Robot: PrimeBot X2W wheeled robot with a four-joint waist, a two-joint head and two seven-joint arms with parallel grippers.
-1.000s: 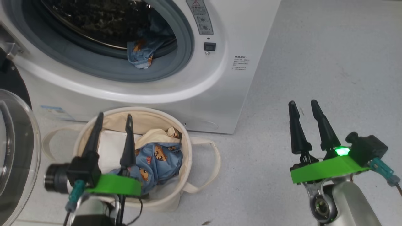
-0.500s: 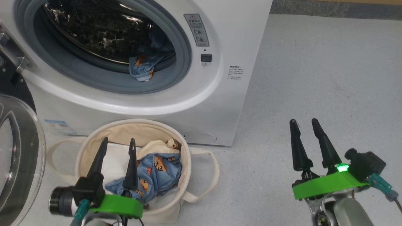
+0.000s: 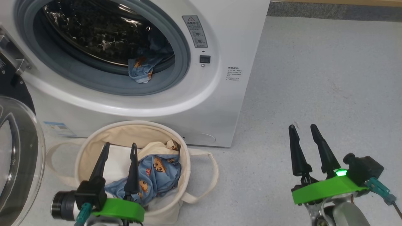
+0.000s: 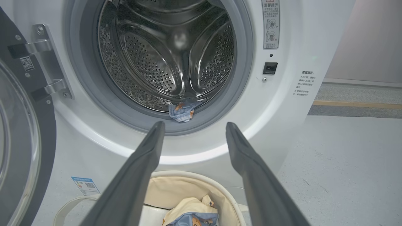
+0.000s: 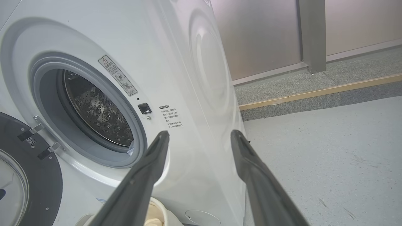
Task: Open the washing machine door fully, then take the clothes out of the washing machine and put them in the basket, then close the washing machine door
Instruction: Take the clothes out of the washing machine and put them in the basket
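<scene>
In the head view, the whole picture is sitting lower than a second ago, and more of the drum and far floor is showing at the top. That is the camera lifting; the things themselves are not shifting. The washing machine (image 3: pixel 201 103) is filling the upper left, and the washing machine door (image 3: pixel 15 150) is standing swung open at the left edge. One piece of the clothes (image 3: pixel 140 70) is hanging over the grey gasket. Another garment (image 3: pixel 157 171) is lying in the basket (image 3: pixel 185 147) at lower centre. The left gripper (image 3: pixel 120 144) is hovering over the basket with fingers spread and nothing between them, and seems to be sitting lower against the rim than before. The right gripper (image 3: pixel 302 126) is waiting at lower right over bare floor, likewise spread and empty.

In the left wrist view, the left gripper is pointing at the machine's opening, framing the hanging garment at centre. The basket is lying at the bottom edge.

In the right wrist view, the right gripper is facing the machine's front corner, jaws released.

The attention seems to be turning back to the drum. One garment is still waiting to be pulled out, and the door-closing step is not yet beginning.
</scene>
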